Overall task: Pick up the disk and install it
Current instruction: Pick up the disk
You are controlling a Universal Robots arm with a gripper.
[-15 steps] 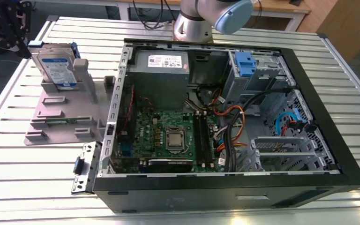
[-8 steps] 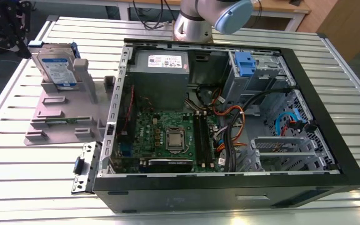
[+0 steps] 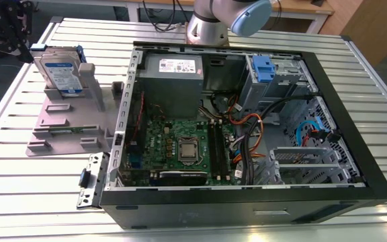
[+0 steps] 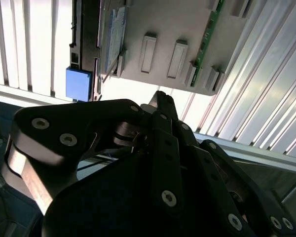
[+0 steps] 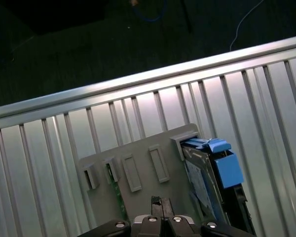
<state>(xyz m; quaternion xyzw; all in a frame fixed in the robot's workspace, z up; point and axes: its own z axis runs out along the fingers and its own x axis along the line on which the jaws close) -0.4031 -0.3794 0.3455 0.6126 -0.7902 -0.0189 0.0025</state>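
Observation:
The disk (image 3: 59,70) stands upright in the grey plastic stand (image 3: 66,121) at the exterior view's left. It is a silver drive with a white-and-blue label in a blue bracket. In both wrist views my gripper (image 4: 161,98) (image 5: 158,201) hangs well above the stand (image 4: 177,24) (image 5: 138,182), its fingertips together and holding nothing. From above, the disk (image 4: 114,34) (image 5: 200,180) shows edge-on with its blue bracket end (image 5: 222,165). A gap separates the gripper from the disk.
The open computer case (image 3: 344,91) lies at the exterior view's right, with a motherboard (image 3: 180,146), cables and a blue-tabbed drive bay (image 3: 264,65). The arm's base (image 3: 207,25) stands behind the case. A green circuit strip (image 4: 207,39) sits in the stand. The slatted table's edge (image 5: 138,79) borders dark floor.

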